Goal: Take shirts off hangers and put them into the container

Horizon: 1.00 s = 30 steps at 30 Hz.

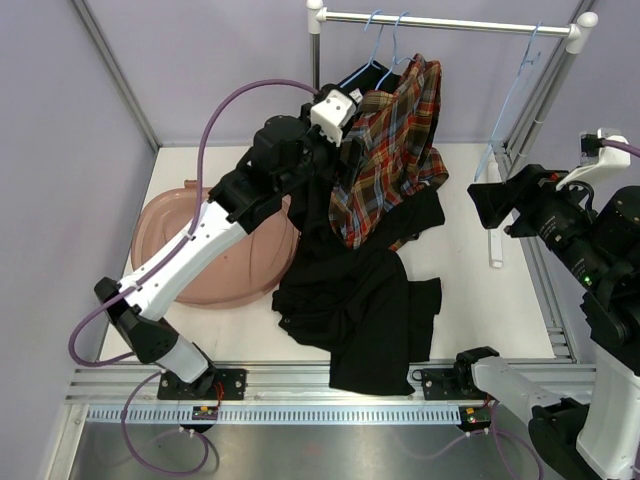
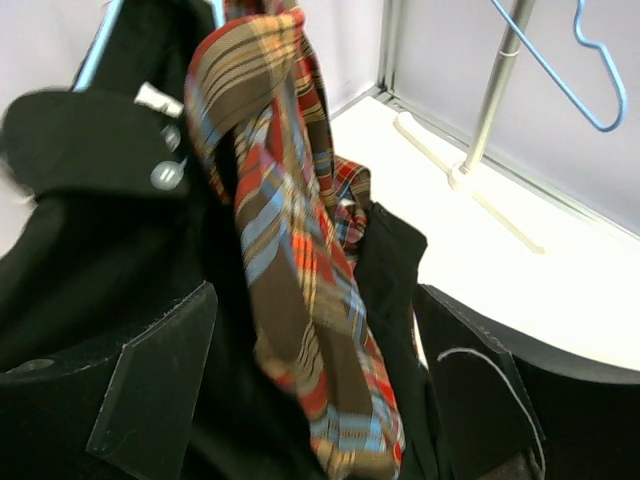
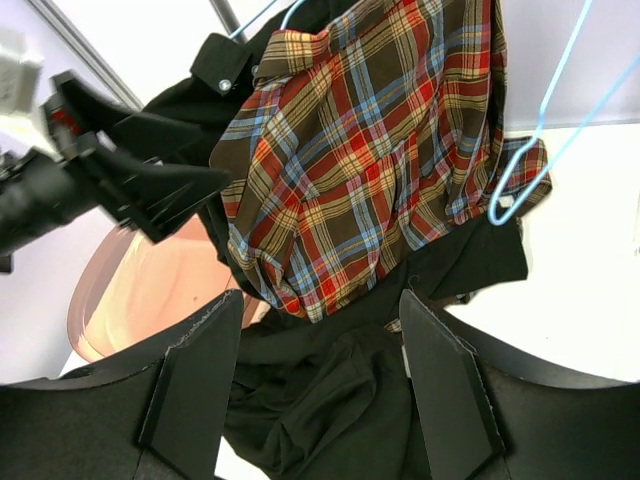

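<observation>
Your left arm (image 1: 190,255) wore white shells, black joints, a purple cable (image 1: 240,93) arcing at eleven o'clock; your right arm (image 1: 600,270), three o'clock, looked mostly black. On your left gripper (image 2: 315,300), fingers (image 2: 160,380) were flat black.

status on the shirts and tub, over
Left tool open around hanging plaid shirt, right tool open, empty. Black shirt heaped on table beside container, not in it. Left arm crosses over container.

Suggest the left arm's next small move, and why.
Probably close the left gripper on the plaid shirt: its jaws stand open with a fold of that shirt between them, and the shirt hangs from the rail, not yet in the container.
</observation>
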### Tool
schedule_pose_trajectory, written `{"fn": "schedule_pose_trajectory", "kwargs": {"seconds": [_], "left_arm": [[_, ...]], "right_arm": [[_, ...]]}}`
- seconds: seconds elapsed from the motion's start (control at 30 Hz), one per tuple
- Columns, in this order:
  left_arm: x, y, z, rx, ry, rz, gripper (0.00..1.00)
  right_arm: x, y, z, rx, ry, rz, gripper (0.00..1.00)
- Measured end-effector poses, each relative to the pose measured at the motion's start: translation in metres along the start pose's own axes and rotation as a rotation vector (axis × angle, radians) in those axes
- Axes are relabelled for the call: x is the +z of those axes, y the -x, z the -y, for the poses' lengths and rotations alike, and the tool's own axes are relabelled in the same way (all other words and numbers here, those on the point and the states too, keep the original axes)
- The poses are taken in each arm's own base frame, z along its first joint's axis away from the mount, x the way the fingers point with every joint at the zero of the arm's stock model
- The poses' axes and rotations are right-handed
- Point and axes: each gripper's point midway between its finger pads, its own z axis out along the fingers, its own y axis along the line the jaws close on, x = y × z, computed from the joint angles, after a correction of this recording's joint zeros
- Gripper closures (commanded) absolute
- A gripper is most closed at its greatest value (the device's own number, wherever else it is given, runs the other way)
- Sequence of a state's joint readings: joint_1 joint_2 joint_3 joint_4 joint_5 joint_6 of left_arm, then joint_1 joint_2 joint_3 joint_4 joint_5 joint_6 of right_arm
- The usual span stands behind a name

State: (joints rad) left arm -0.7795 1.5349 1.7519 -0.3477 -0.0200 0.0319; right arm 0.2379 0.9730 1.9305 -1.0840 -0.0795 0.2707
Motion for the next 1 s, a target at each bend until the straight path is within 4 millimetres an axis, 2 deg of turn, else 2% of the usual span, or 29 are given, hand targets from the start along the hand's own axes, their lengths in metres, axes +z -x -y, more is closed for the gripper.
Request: {"fn": "schedule_pose_trajectory", "kwargs": {"seconds": [0.23, 0.3, 0.33, 0.37, 0.43, 0.47, 0.5, 0.6, 0.77, 0.9, 1.0], "left_arm": [[0.03, -0.008, 0.001, 0.002, -0.022, -0.027, 0.17], [0.036, -0.014, -0.002, 0.0, -0.024, -0.04, 0.23], [0.038, -0.016, -0.004, -0.003, -0.022, -0.046, 0.27], [0.041, -0.019, -0.007, -0.007, -0.018, -0.052, 0.37], [0.045, -0.023, -0.012, -0.014, -0.015, -0.065, 0.51], [0.047, -0.025, -0.013, -0.015, -0.015, -0.069, 0.59], [0.049, -0.026, -0.015, -0.017, -0.013, -0.07, 0.76], [0.053, -0.028, -0.017, -0.018, -0.019, -0.071, 1.0], [0.058, -0.018, -0.014, -0.02, -0.043, -0.017, 1.0], [0.063, -0.022, -0.01, -0.021, -0.061, 0.014, 1.0], [0.06, -0.019, -0.009, -0.02, -0.061, 0.039, 1.0]], "right_arm": [[-0.009, 0.0, -0.003, -0.024, 0.023, 0.009, 0.29], [-0.013, 0.001, -0.004, -0.031, 0.026, 0.018, 0.29], [-0.014, 0.0, -0.004, -0.033, 0.027, 0.021, 0.29], [-0.016, -0.001, -0.003, -0.035, 0.027, 0.02, 0.29], [-0.017, -0.004, -0.002, -0.037, 0.026, 0.017, 0.3], [-0.016, -0.005, -0.002, -0.038, 0.024, 0.014, 0.3], [-0.015, -0.006, -0.001, -0.039, 0.023, 0.011, 0.3], [-0.011, -0.012, 0.001, -0.04, 0.017, -0.007, 0.3], [-0.007, -0.017, 0.004, -0.042, 0.011, -0.023, 0.31], [-0.007, -0.017, 0.004, -0.043, 0.008, -0.023, 0.31], [-0.007, -0.018, 0.006, -0.047, 0.003, -0.023, 0.31]]}}
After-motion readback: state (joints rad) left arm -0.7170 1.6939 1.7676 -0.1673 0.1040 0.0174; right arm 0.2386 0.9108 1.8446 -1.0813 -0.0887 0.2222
